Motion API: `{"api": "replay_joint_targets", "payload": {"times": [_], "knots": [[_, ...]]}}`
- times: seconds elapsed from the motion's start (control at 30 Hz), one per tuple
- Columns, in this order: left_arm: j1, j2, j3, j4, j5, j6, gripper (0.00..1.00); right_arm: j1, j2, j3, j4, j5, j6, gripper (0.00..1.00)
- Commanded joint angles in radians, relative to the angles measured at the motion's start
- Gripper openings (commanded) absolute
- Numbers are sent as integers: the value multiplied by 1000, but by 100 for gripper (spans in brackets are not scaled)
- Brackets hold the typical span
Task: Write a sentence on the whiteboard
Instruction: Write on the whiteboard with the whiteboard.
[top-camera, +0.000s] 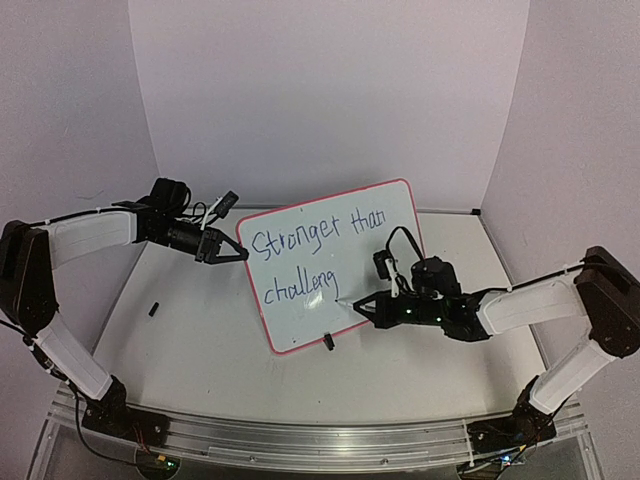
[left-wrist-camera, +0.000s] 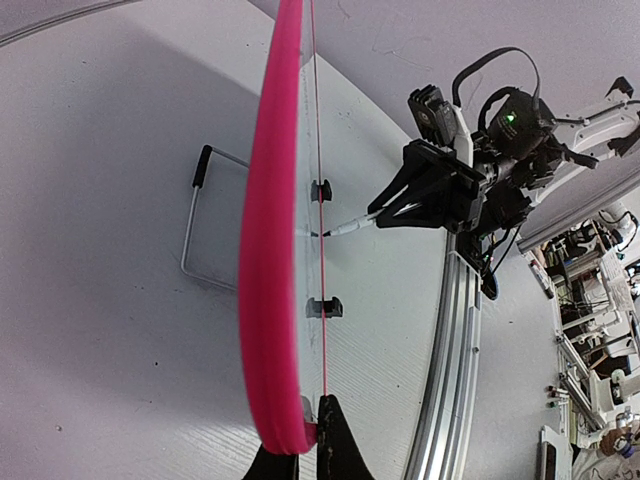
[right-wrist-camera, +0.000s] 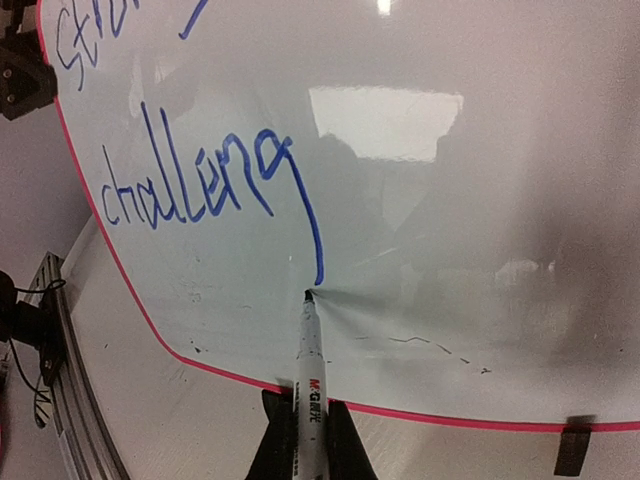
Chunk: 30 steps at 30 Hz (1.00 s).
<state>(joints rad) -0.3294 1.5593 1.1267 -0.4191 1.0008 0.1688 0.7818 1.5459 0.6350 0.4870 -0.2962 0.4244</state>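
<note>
Right wrist view: the right gripper has its jaws closed narrow on a white marker. The marker's tip meets the whiteboard just beneath the tail of the last blue g. Above and left of that tip runs the sentence, reading "Stronger than" over "challeng". At the whiteboard's left edge, the left gripper pinches the pink border between shut jaws. The whiteboard stands tilted on the table, propped on black clip feet.
</note>
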Motion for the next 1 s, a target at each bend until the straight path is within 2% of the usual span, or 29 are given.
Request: {"api": "replay_joint_targets", "payload": {"times": [0.0, 0.17, 0.43, 0.97], "knots": [[-41, 29, 29, -2, -36, 66, 0, 50, -9, 22, -3, 23, 1, 0], [-42, 28, 29, -3, -37, 67, 0, 63, -1, 79, 39, 22, -3, 0], [-42, 18, 29, -4, -42, 69, 0, 63, -111, 127, 47, 52, -21, 0], [-42, 26, 28, -3, -40, 67, 0, -33, -111, 62, 26, 29, -22, 0]]}}
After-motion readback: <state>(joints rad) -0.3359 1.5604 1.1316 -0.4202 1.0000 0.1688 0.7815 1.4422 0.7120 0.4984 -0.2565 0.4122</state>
